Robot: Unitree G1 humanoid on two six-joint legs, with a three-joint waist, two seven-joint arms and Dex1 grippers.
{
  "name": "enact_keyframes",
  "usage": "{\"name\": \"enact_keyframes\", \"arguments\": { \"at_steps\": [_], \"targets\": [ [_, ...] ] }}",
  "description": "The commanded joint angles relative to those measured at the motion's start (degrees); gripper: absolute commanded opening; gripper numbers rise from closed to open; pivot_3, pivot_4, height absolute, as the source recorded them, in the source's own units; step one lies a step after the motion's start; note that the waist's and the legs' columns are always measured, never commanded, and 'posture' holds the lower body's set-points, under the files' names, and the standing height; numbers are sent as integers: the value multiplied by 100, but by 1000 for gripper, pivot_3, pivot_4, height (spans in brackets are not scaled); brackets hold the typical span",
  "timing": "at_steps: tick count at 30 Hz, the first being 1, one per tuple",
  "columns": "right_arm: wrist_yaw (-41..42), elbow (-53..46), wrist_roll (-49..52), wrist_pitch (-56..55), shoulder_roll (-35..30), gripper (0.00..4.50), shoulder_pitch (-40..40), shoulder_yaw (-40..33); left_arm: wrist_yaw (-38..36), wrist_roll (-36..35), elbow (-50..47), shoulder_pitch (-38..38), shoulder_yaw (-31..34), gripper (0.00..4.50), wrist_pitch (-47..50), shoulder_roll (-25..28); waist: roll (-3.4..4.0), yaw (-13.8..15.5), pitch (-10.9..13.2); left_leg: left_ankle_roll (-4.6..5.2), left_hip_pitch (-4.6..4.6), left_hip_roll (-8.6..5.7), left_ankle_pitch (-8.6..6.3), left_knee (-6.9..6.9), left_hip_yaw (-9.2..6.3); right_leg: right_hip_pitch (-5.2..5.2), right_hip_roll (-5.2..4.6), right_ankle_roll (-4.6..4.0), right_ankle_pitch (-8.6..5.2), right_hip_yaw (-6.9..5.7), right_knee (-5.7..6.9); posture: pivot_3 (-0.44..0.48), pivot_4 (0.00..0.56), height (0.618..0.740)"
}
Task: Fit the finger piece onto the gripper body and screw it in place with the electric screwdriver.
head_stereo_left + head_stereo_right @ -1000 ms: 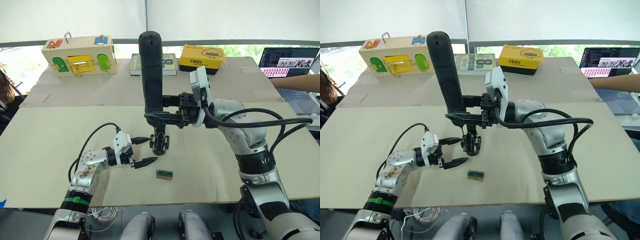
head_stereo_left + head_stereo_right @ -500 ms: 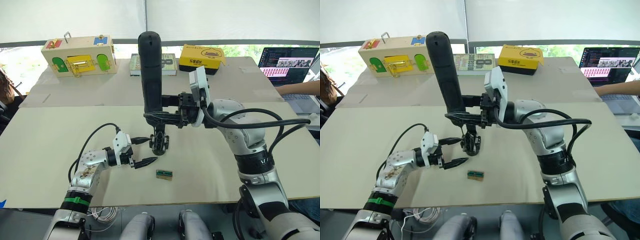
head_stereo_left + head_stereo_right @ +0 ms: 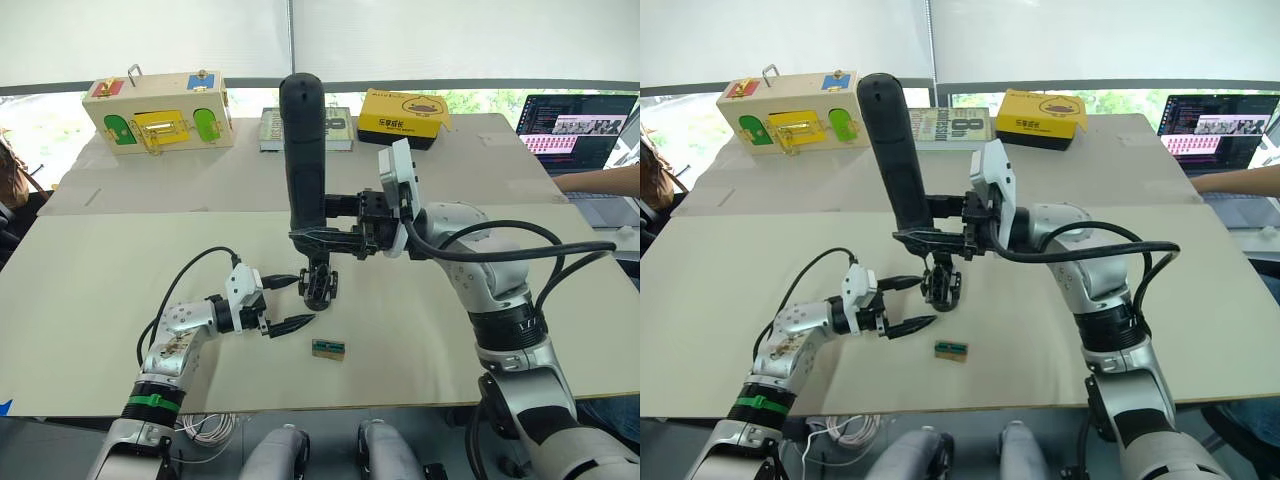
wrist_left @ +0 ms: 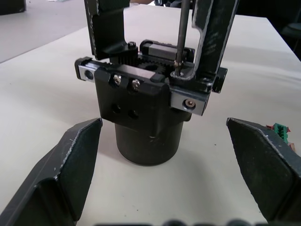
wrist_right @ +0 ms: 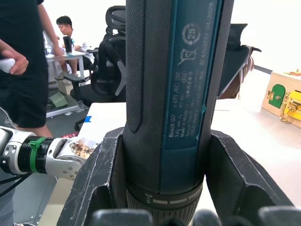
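Reading "Bosch GO", electric screwdriver (image 5: 174,94) label

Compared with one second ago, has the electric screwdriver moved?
Yes, slightly. The top of the electric screwdriver has tipped a little toward the robot's right and lower, judged against the book behind it. Its bit is still at the gripper body.

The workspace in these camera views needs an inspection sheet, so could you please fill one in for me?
Surface: beige table, bare at the front.
Job's things: gripper body upright; electric screwdriver bit on a screw atop it.
Clutter: green-and-tan block; wooden latch box, book, yellow box at the back.
Grippers: left gripper open beside the body; right gripper clamps the screwdriver.
Cables: black leads on both arms.
Surroundings: laptop, a person's arm.
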Motion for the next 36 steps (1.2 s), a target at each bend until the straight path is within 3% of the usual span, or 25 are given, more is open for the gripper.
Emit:
{"name": "enact_keyframes", "arguments": {
  "at_steps": [1, 18, 33, 36],
  "targets": [
    [-8, -230, 23, -165, 24, 1949, -53, -90, 33, 122, 103, -91, -65, 4500, -119, -23, 0, -2, 0, 0, 0, 0, 0, 0, 0, 0, 0, 0, 0, 0, 1, 0, 150, 740],
    [-50, -309, -2, -107, 10, 1949, 14, -61, 196, 601, 1454, -806, -298, 4500, -744, -583, -2, 14, -3, -3, 3, 0, 4, 4, 1, 3, -1, -2, 3, -2, 8, 0, 150, 740],
    [-52, -265, -56, -97, -13, 1949, 35, -48, 41, 646, 1455, -895, -379, 4500, -520, -678, -2, 12, -4, -3, 3, 0, 4, 6, 2, 2, -1, -2, 3, -2, 11, 0, 150, 740],
    [-66, -254, -70, -96, -3, 1949, 44, -46, 56, 688, 1450, -871, -415, 3210, -465, -659, -3, 12, -6, -3, 4, -1, 4, 6, 1, 3, -1, -2, 3, -2, 13, 0, 150, 740]
  ]
}}
